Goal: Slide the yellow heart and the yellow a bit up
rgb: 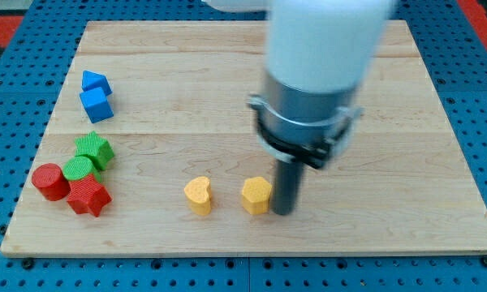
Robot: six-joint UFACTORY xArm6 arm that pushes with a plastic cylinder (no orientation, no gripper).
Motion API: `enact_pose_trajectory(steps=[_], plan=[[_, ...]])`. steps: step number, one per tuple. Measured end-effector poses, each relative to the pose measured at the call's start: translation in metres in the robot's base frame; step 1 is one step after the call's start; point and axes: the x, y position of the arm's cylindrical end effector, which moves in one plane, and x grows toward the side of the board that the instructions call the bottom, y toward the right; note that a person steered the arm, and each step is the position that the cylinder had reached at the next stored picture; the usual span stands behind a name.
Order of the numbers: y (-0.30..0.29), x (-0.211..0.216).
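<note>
- The arm comes down from the view's top, right of the middle: a wide white body, then a grey collar with a dark clamp ring, then the straight dark rod.
- The rod stands upright, and my tip rests on the wooden board near its bottom edge.
- There is no gripper on this arm, so there are no jaws to be wide, narrow or holding; the rod ends bare.
- The yellow hexagon-like block sits just to the view's left of my tip, beside it and seemingly touching the rod.
- The yellow heart lies further to the view's left of my tip, past that block and apart from it, at about the same height.
- Well to the view's left of my tip is a cluster: a red star, a red cylinder, a green cylinder and a green star, packed close together.
- Up and far to the view's left of my tip, two blue blocks sit together: a blue cube with a blue triangular block just above it.
- The board lies on a blue pegboard surface.
</note>
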Motion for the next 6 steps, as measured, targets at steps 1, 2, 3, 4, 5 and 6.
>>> enact_pose_trajectory(steps=[1, 2, 3, 4, 5, 6], plan=[[-0.033, -0.015], [-0.024, 0.015], [-0.050, 0.054], [-0.093, 0.063], [-0.090, 0.025], [-0.080, -0.005]])
